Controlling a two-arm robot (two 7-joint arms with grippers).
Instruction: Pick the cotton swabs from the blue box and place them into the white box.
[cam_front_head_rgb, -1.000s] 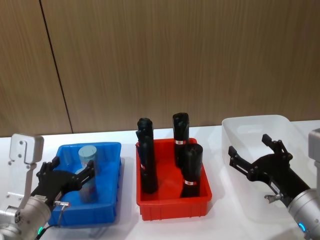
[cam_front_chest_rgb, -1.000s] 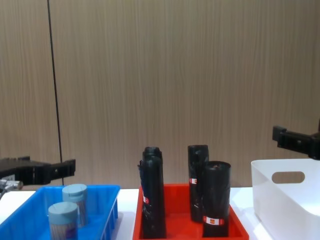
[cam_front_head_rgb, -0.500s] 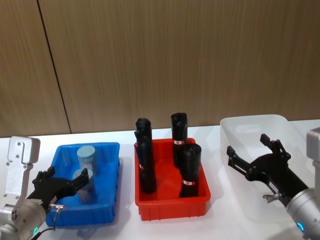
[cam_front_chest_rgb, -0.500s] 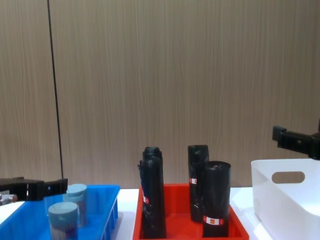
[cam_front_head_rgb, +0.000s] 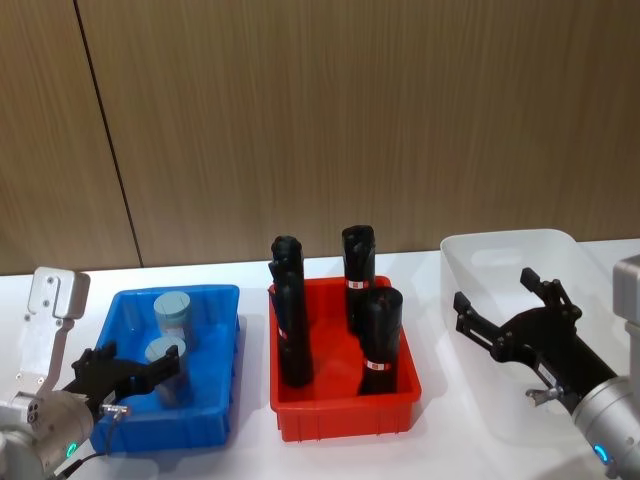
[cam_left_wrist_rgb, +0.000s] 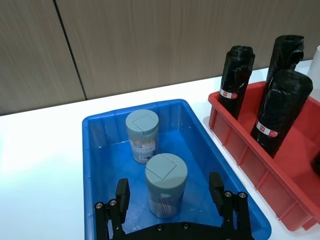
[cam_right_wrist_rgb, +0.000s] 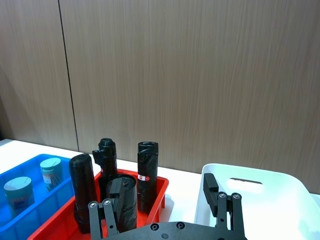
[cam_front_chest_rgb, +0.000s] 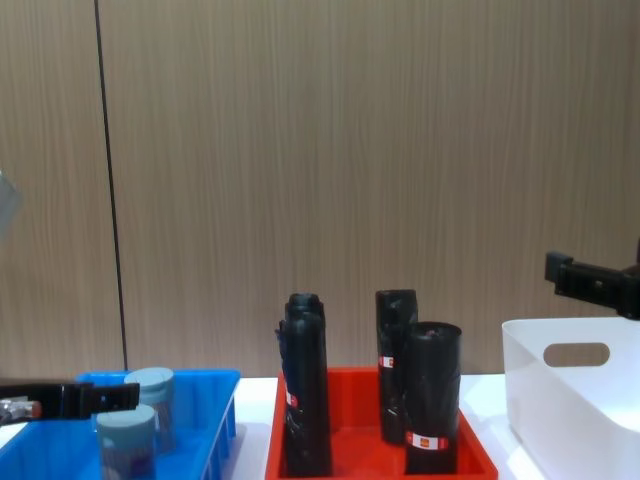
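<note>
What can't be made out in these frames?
White box floor: head view, partly behind the right tool.
White box right side: chest view, cut by the frame edge.
Near swab tub base: chest view, cut by the bottom edge.
Tub label print: too small in every view.

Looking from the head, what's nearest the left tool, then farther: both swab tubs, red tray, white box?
1. Front swab tub, right at the left tool.
2. Back swab tub, just behind.
3. Red tray, middle.
4. White box, far right.
</note>
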